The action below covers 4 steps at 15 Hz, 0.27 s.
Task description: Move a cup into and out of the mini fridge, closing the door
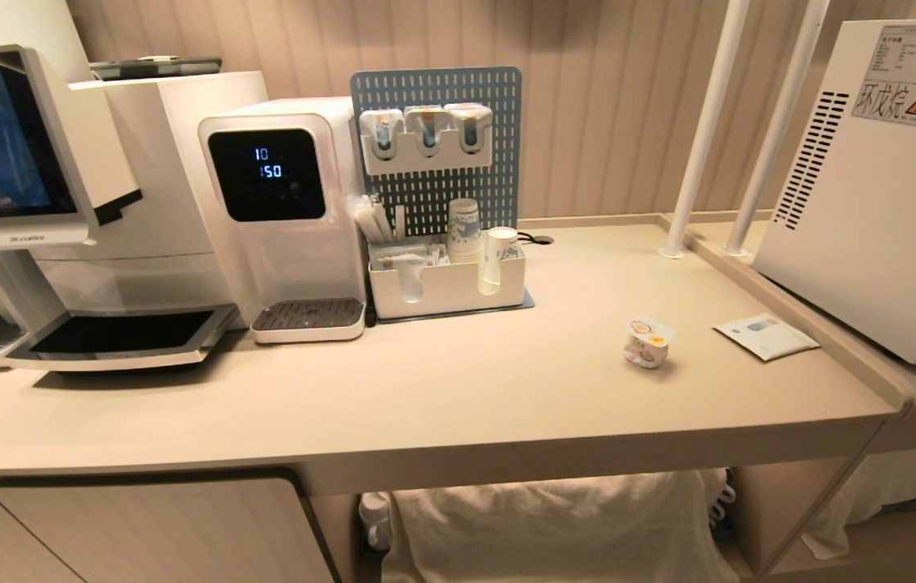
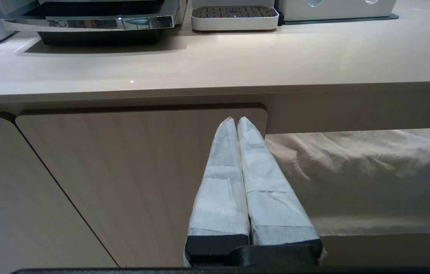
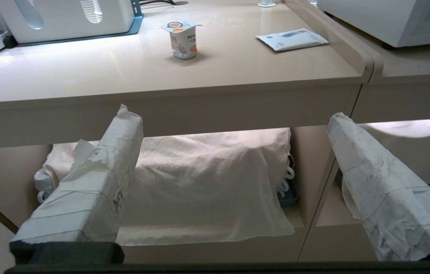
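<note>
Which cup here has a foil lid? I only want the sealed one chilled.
The small squat cup alone on the open counter, sealed with square foil; the taller paper cups in the white organizer have no lids.

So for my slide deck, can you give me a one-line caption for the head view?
Yogurt cup stands on the counter beside a flat packet, left of the mini fridge.
</note>
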### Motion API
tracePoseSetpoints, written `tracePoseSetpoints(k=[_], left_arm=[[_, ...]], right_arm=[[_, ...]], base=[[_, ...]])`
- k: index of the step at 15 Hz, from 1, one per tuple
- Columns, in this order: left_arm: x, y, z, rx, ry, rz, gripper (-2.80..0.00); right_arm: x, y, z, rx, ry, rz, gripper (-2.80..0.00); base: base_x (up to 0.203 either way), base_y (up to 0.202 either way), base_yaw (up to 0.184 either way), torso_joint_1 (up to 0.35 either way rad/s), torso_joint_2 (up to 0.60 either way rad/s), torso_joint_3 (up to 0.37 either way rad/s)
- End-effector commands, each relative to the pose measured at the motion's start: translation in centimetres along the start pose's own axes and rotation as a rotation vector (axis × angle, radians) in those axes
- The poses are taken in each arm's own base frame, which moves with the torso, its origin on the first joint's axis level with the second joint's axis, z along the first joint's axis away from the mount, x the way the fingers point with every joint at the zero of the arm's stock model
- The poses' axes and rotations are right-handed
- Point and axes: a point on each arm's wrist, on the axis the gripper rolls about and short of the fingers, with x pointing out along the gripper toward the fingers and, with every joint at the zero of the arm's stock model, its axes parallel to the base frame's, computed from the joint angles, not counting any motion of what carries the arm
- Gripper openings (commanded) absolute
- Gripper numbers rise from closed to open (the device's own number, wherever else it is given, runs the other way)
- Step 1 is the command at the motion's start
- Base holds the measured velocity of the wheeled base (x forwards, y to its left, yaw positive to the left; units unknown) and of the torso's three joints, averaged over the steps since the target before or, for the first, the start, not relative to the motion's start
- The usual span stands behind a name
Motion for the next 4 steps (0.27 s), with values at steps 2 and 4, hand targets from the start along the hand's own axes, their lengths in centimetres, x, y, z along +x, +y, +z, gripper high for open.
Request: tracePoseSetpoints(k=[2,4], left_arm=[[0.00,0.00,0.00,0.000,-0.001,0.000,-2.80],[0.00,0.00,0.00,0.000,-0.001,0.000,-2.80]], right_arm=[[0.07,0.00,-0.26,-0.001,0.011,0.001,0.00],[0.07,0.00,-0.26,0.000,0.011,0.001,0.00]], base=[[0.000,0.000,0.000,0.000,0.00,0.000],[0.000,0.000,0.000,0.000,0.00,0.000]])
